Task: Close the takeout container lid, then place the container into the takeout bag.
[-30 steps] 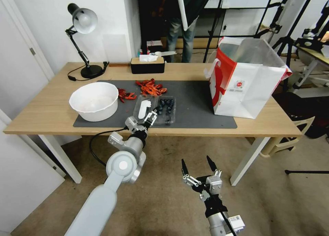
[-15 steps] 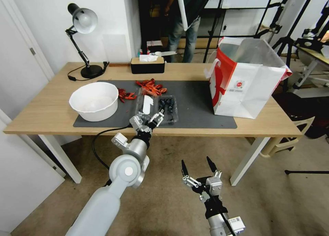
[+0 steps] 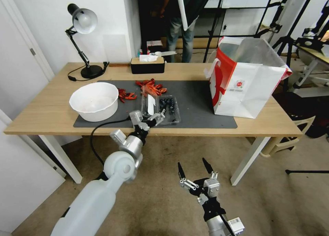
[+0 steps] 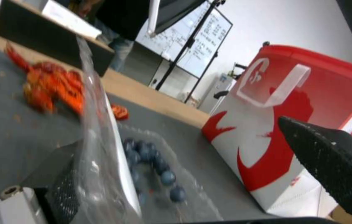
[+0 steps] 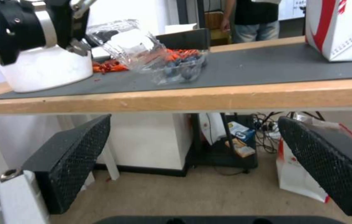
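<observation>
The takeout container (image 3: 169,109) with blueberries (image 4: 155,168) sits on the grey mat near the table's front edge. Its lid (image 3: 149,105), clear with a white label, stands nearly upright on the hinge, tilting away from the berries. My left gripper (image 3: 148,115) is open at the container's near side, and the lid (image 4: 97,124) leans against one of its fingers (image 4: 62,189). The takeout bag (image 3: 246,82) stands open at the right end of the mat. My right gripper (image 3: 192,164) hangs open below table height, in front of the table and apart from everything.
A white bowl (image 3: 95,100) stands on the mat left of the container. Red-orange crayfish pieces (image 3: 150,87) lie behind it. A black tissue box (image 3: 147,64) and a desk lamp (image 3: 84,23) are at the back. Bare mat (image 3: 195,102) lies between container and bag.
The lid has gone from lying flat beside the tray to standing nearly upright, pushed up by my left gripper, which moved in under it. The container slid slightly right.
</observation>
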